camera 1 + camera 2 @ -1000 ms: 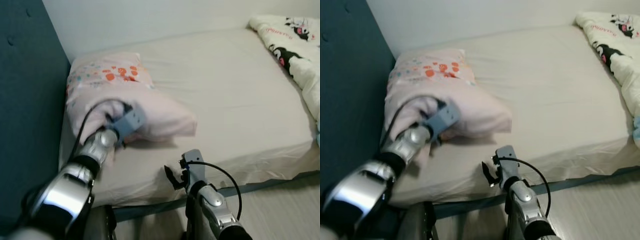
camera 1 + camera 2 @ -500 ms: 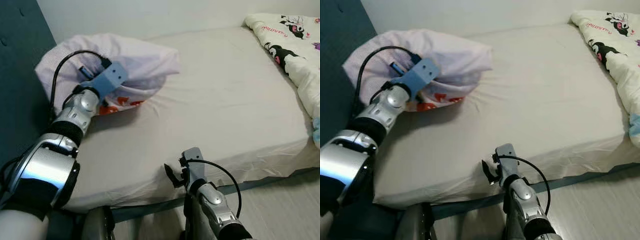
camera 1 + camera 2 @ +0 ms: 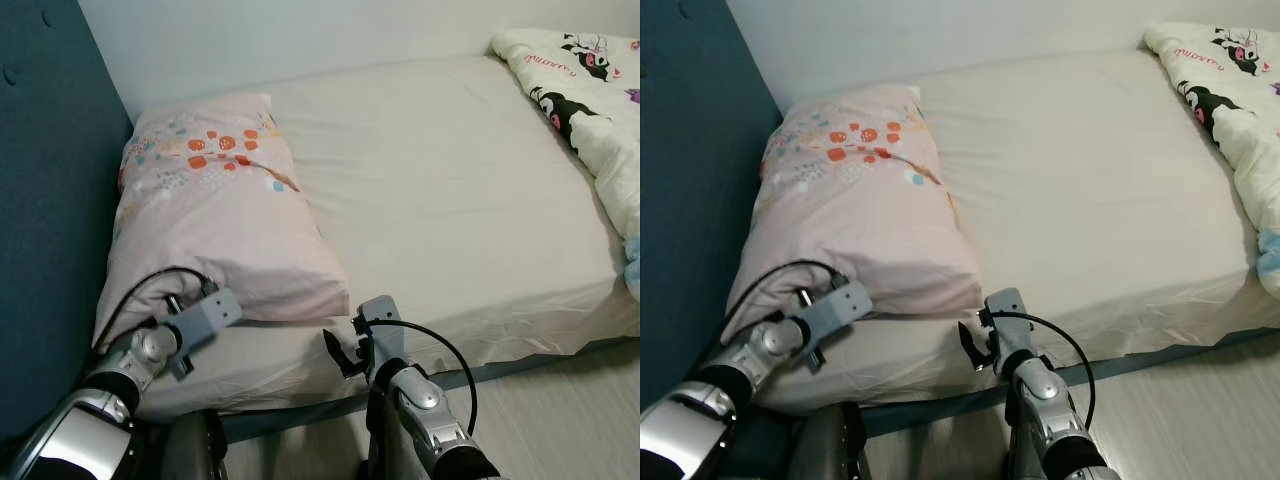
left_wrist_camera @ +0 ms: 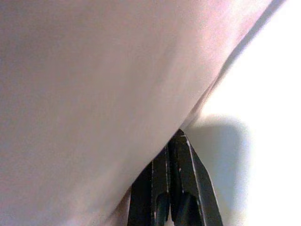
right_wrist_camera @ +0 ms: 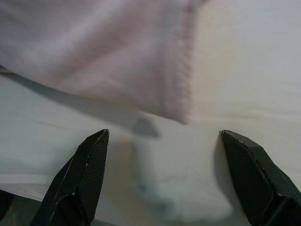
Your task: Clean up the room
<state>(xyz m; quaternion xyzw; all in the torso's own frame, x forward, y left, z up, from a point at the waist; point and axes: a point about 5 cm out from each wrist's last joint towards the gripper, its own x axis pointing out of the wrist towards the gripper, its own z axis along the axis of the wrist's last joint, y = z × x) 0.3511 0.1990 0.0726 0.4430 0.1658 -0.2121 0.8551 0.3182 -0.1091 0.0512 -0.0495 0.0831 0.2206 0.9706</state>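
Two tools wait at the bed's near edge, by the pillow.
Nearest, the right tool (image 5: 164, 188) hangs spread wide and empty over the sheet, off the pillow's (image 3: 215, 215) near right corner. The left tool (image 4: 171, 188), fingers pressed together, noses the near end. The pillow lies flat along the headboard (image 3: 50, 200), likely where it belongs; a quilt (image 3: 590, 110) bunches far right.

Soft matt cloth pillow (image 3: 215, 215)
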